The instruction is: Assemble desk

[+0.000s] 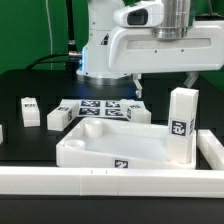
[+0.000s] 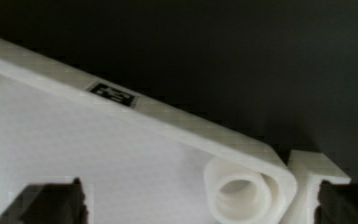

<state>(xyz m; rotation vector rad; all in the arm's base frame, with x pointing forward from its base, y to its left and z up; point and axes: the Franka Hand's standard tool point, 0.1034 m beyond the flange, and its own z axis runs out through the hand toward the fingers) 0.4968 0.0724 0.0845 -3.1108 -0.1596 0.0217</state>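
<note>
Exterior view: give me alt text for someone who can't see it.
A white robot arm hangs over a black table where the desk slab, a white panel with a raised rim, lies flat. One square white leg stands upright at its corner on the exterior view's right; another leg sits loose toward the left, with the marker board behind the slab.

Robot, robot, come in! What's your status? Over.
Gripper open, empty, over desk slab. One leg upright at its corner; loose legs beside. Nothing blocking.
</note>
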